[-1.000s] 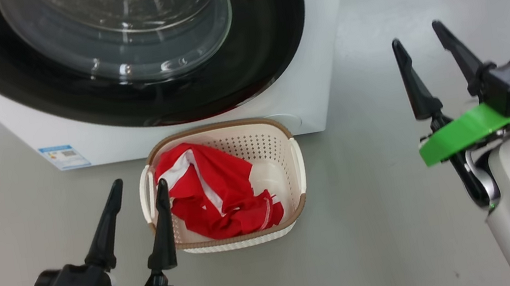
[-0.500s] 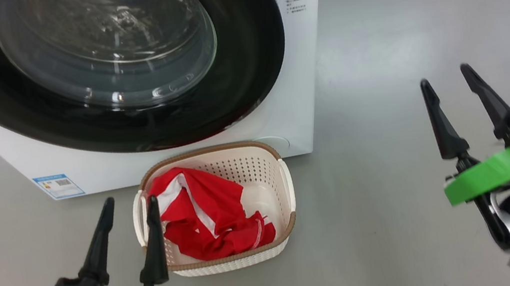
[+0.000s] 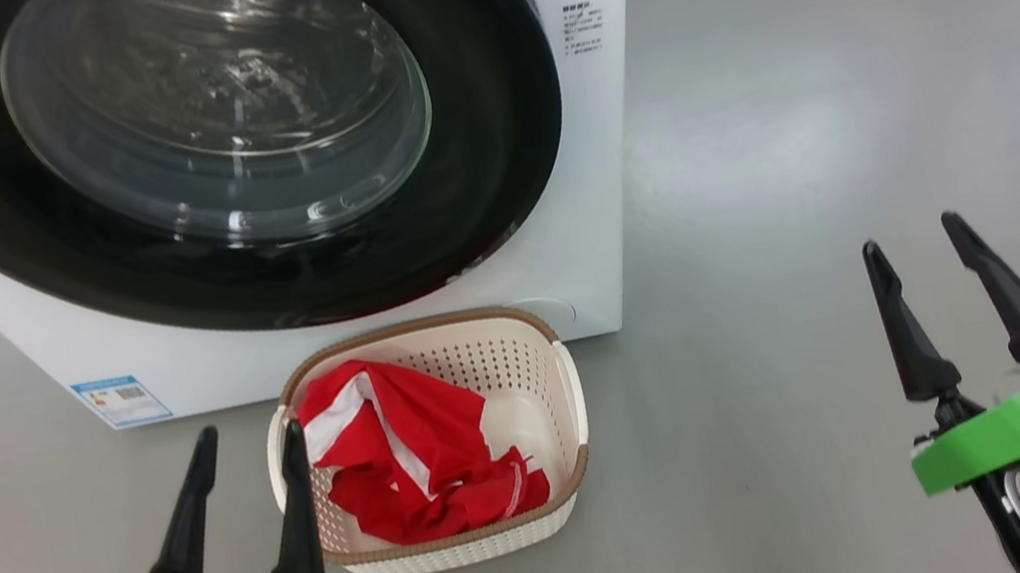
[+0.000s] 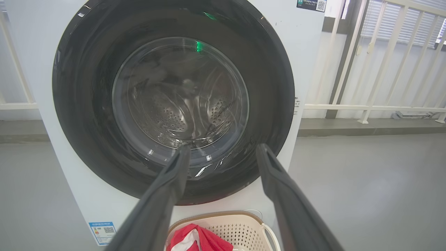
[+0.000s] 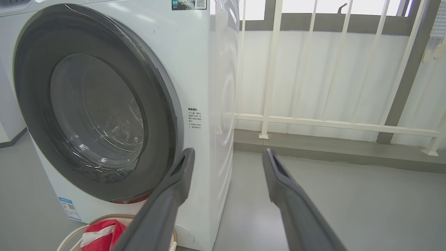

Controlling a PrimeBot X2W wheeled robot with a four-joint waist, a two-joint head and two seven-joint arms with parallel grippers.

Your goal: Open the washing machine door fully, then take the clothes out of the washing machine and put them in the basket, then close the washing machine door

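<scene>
- Floor (image 3: 800,132): I record plain grey flooring. The head view shows it bare to the right of the machine.
- Railing (image 5: 271,69): pale bars stand behind and to the right of the machine. Both wrist views show them.
- Washing machine (image 3: 593,163): a white box, upright. The right wrist view takes in its right side panel, while the left wrist view faces the front squarely.
- Door (image 3: 494,178): the black rim lies flush with the front, so I log it as closed. Through the glass, the left wrist view shows the perforated steel drum. A thin red streak sits at the door's lower edge in the head and right wrist views; I cannot tell cloth from reflection.
- Basket (image 3: 468,545): it stands on the floor just below the door, close to the machine's front.
- Clothes (image 3: 417,472): a red heap with white stripes lies inside the basket, towards its left side. The head view shows the whole heap; the wrist views show its top only.
- Left gripper (image 3: 249,432): the jaws stand apart and hold nothing. Its inner finger overlaps the basket's left rim in the head view, and I cannot confirm contact.
- Right gripper (image 3: 909,234): the jaws are spread and hold nothing, well to the right of the basket.
- Blue label (image 3: 121,400): it sits on the machine's lower left front.
</scene>
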